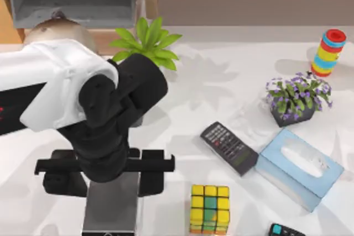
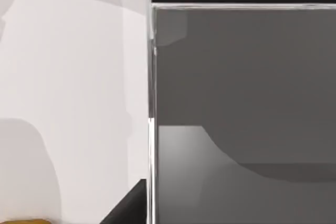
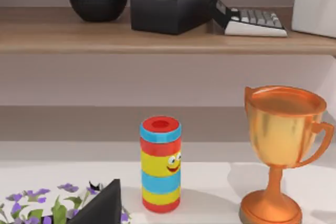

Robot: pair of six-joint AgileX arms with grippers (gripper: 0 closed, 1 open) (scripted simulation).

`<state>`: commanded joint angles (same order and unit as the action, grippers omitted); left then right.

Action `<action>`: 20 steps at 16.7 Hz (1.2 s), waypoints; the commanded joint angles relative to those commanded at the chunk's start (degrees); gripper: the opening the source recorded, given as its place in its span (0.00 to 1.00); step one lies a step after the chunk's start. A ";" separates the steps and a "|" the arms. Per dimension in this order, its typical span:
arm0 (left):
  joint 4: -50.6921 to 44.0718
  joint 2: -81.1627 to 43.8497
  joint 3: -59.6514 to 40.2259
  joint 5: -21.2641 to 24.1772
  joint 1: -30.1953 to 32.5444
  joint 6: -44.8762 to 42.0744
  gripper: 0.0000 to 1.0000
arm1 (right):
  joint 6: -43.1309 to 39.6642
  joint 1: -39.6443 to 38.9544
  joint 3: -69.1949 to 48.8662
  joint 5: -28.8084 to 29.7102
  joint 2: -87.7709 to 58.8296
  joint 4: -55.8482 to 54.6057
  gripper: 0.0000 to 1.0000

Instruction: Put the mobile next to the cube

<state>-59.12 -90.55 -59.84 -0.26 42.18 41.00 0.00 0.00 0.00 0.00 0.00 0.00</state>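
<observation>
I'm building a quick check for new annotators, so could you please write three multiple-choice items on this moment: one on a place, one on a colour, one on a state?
1. Where does the mobile lie?
A. Left of the cube, under the left gripper
B. Right of the tissue box
C. Beside the purple flowers

2. Which colour covers most of the cube's top?
A. Red
B. Yellow
C. White

3. How does the keypad remote rest?
A. Upright on end
B. On the tissue box
C. Flat on the table

Answers: 1 A, the top view shows the grey phone below the left gripper, apart from the cube. 2 B, most squares are yellow. 3 C, it lies flat between cube and tissue box.
</observation>
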 joint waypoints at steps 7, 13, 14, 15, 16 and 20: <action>1.56 -0.63 0.76 0.48 0.04 0.54 0.00 | 0.00 0.00 0.00 0.00 0.00 0.00 1.00; 4.03 -1.52 2.53 2.58 0.34 0.91 0.00 | 0.00 0.00 0.00 0.00 0.00 0.00 1.00; 4.53 -1.63 2.83 2.94 0.37 0.92 0.00 | 0.00 0.00 0.00 0.00 0.00 0.00 1.00; 5.06 -1.74 3.14 3.25 0.39 0.91 0.00 | 0.00 0.00 0.00 0.00 0.00 0.00 1.00; 5.65 -1.84 3.44 3.48 0.40 0.89 0.00 | 0.00 0.00 0.00 0.00 0.00 0.00 1.00; 8.46 -2.16 4.70 3.33 0.31 0.62 0.00 | 0.00 0.00 0.00 0.00 0.00 0.00 1.00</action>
<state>-50.66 -92.71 -55.14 3.06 42.49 41.62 0.00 0.00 0.00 0.00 0.00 0.00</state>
